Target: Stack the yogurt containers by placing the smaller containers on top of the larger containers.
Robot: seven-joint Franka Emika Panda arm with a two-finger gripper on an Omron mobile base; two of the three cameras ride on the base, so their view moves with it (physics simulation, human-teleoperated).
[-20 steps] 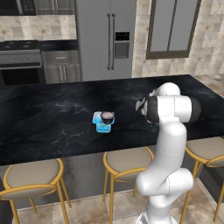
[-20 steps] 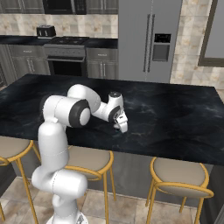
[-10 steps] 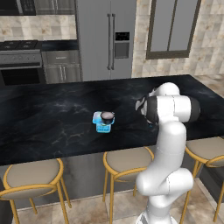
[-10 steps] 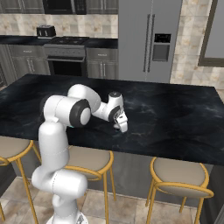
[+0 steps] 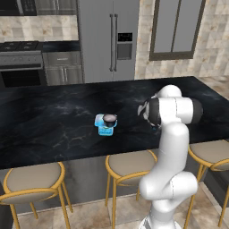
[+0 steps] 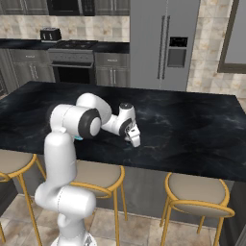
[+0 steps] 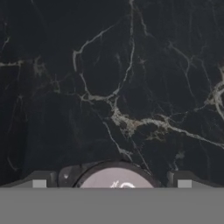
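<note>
A small round cup (image 7: 116, 180) with a dark body and a pale pinkish top sits between my fingertips (image 7: 40, 183), which stand open with a gap on either side of it. My gripper (image 6: 135, 140) is down at the black counter, open around this cup. Off to the left stands the light blue squarish tub (image 5: 106, 126), and a second dark round cup (image 5: 108, 118) rests on top of it. A sliver of that blue tub (image 6: 78, 138) peeks out behind my arm in the right base view. My forearm hides the gripper in the left base view.
The black marble island counter (image 5: 53, 120) stretches wide to the left and behind. Gold-legged stools (image 5: 129, 163) stand along its near edge. A steel fridge (image 5: 112, 40) and an oven (image 5: 22, 67) line the back wall.
</note>
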